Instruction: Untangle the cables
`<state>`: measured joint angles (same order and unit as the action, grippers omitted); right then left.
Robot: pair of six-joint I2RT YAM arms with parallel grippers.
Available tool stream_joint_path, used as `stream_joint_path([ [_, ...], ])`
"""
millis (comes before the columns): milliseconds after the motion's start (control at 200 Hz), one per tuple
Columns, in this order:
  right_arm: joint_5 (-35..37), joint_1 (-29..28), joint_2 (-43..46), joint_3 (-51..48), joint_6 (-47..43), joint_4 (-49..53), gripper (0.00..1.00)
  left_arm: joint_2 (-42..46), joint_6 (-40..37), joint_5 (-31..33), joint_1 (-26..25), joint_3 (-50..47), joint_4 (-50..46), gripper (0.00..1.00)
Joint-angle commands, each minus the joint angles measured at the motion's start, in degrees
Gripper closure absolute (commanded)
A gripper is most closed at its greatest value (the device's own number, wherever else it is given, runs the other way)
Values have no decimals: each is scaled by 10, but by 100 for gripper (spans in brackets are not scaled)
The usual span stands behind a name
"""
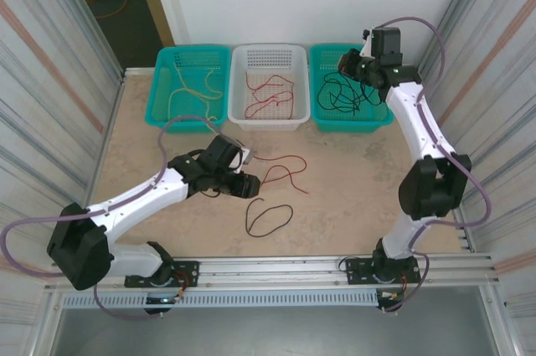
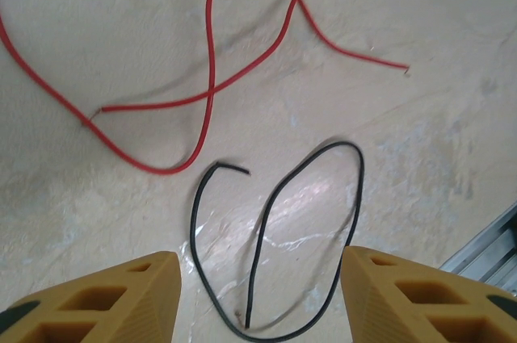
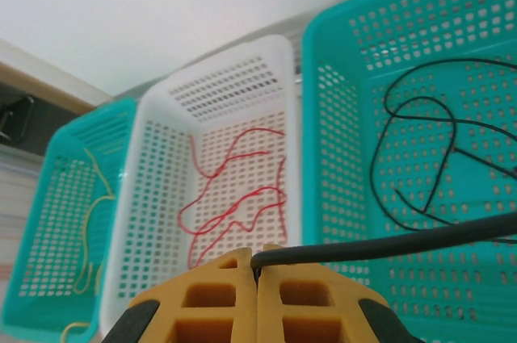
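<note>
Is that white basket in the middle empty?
Not empty: the white basket holds thin red cables, loosely curled on its floor.

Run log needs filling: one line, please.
left gripper open, facing loose black cable | right gripper shut on held black cable, above right teal basket

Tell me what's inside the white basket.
Thin red cables lie loosely coiled on the floor of the white basket; nothing else shows there. In the right wrist view, the right gripper, shut on a black cable, covers the basket's near end.
</note>
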<state>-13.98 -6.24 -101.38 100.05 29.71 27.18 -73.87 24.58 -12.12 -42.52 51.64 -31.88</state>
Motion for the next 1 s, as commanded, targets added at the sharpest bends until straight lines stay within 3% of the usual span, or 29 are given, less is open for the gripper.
stream_joint_path([
  [0,-26,18,-43,52,-4,28,95,-8,-15,9,-6,5,-37,45],
  [145,-26,23,-66,69,-4,46,63,-29,-9,16,-10,1,-41,48],
  [236,-26,19,-45,44,-4,38,54,-43,-12,25,-11,7,-32,48],
  [271,-25,15,-32,29,-5,31,44,-50,-16,31,-11,14,-28,48],
  [311,-21,9,-16,14,-9,26,39,-61,-25,35,-11,23,-22,48],
  [541,-13,-29,111,-120,-4,-1,47,-147,-104,40,-12,105,31,50],
  [777,4,-58,249,-283,32,-16,54,-264,-159,41,-20,207,21,53],
  [997,14,-52,327,-342,38,10,57,-324,-197,61,-32,239,1,56],
])
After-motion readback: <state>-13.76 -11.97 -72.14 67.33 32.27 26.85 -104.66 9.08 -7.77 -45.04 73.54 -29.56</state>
